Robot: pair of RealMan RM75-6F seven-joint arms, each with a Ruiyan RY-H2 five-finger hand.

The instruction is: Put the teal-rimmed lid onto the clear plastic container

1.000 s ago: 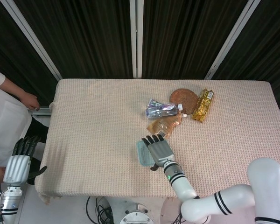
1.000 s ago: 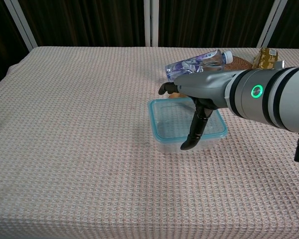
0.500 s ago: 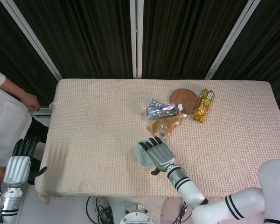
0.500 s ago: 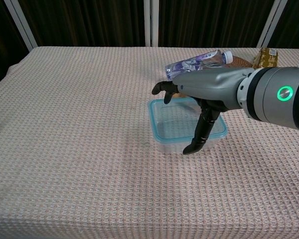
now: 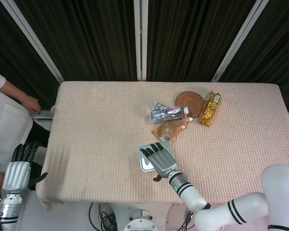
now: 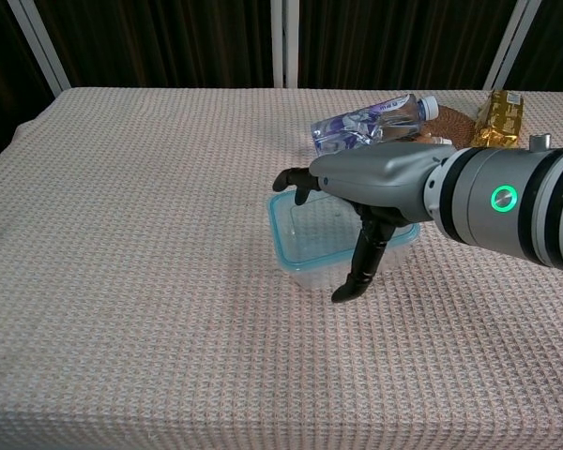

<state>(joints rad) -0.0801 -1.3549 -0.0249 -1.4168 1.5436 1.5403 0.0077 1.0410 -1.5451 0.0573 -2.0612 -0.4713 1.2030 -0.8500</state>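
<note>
- The teal-rimmed lid (image 6: 305, 220) sits on top of the clear plastic container (image 6: 310, 274), near the front middle of the worktop (image 6: 131, 281); in the chest view it appears slightly skewed, so I judge it laid on but not yet pressed home
- The right robot hand (image 6: 357, 202) is spread flat over the lid, fingers apart, its fingertips (image 6: 289, 178) curled over the far-left rim and its thumb pointing down past the front edge of the box; it grips nothing, and I judge this palm-down pose is meant to push or seat the lid
- Whether the palm actually touches the lid cannot be told from either view
- The left robot hand (image 5: 20, 166) hangs off the worktop's left end with fingers loosely apart, holding nothing, well clear of the work
- Set against the picture 1 second ago, the right robot hand has travelled leftward, and lid and box have shifted left with it and turned slightly; in the head view more of the lid's far right part now shows beside the fingers
- The left robot hand has hardly moved over that second
- Behind the box lie a plastic bottle (image 6: 371, 120), a tan pouch (image 5: 169, 129), a round brown mat (image 5: 190, 103) and a gold packet (image 5: 209, 108), all unchanged
- A person in white (image 5: 5, 120) stands at the left edge
</note>
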